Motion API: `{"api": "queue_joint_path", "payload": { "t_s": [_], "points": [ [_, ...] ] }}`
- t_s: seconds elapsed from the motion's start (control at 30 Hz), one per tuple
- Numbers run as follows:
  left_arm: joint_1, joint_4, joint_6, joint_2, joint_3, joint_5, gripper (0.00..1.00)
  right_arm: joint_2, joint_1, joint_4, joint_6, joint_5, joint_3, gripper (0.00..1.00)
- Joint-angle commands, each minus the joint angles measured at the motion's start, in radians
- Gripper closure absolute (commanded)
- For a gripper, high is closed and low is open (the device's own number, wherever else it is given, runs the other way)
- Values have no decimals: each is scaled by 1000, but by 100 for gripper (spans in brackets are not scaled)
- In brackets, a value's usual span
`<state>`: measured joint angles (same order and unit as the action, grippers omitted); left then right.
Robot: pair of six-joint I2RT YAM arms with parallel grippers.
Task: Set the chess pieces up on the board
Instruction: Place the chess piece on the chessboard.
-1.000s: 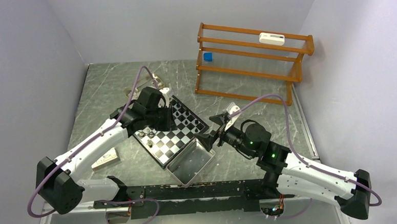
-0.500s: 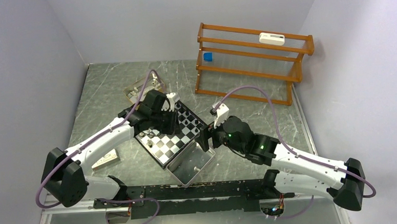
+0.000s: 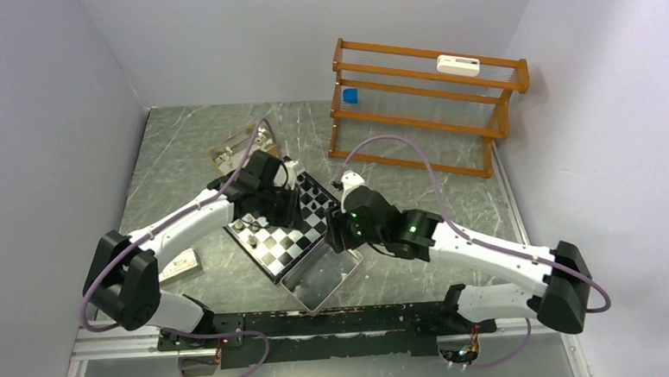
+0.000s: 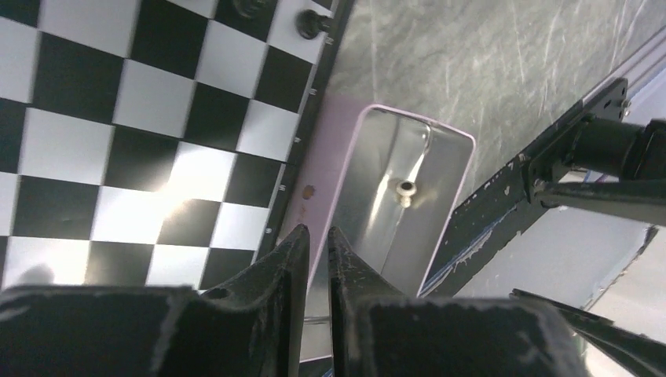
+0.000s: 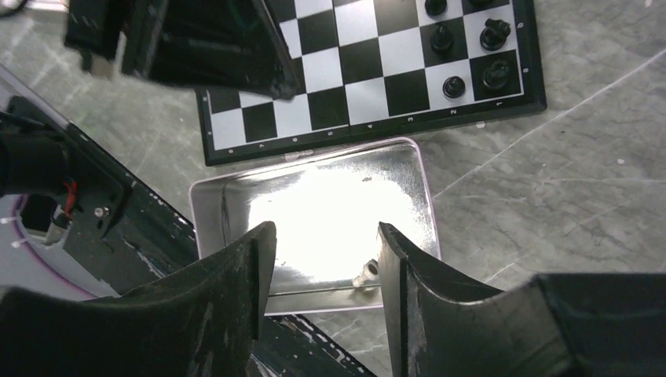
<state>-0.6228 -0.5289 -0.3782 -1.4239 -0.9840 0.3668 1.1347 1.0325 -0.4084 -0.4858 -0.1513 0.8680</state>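
Pale walled cell, marble-look table
Plain grey-lilac walls [image 3: 51, 126] on three sides; grey veined table [image 3: 182, 145]; wooden rack [image 3: 422, 106] back right, white box [image 3: 458, 64] on top rail, small blue item [image 3: 349, 95] at its left end

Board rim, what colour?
Black rim on the board; clearest in the right wrist view.
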Motion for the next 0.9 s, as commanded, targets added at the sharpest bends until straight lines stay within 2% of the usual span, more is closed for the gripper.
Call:
{"api": "queue_joint_path", "payload": {
  "t_s": [0.0,0.17,0.3,0.4,0.6,0.87],
  "points": [
    [124,30,39,-30,10,157,80,103,6,-53,31,48,60,47],
    [241,44,89,-49,-21,177,79,226,12,-98,102,54,122,52],
    [297,118,66,-62,9,203,79,309,14,-154,156,70,153,53],
    [302,165,61,-83,27,205,79,370,14,-186,186,95,166,53],
    [304,136,93,-138,5,229,80,477,15,-280,208,115,221,52],
    [304,107,116,-163,-6,229,80,497,17,-297,194,146,206,49]
  ]
}}
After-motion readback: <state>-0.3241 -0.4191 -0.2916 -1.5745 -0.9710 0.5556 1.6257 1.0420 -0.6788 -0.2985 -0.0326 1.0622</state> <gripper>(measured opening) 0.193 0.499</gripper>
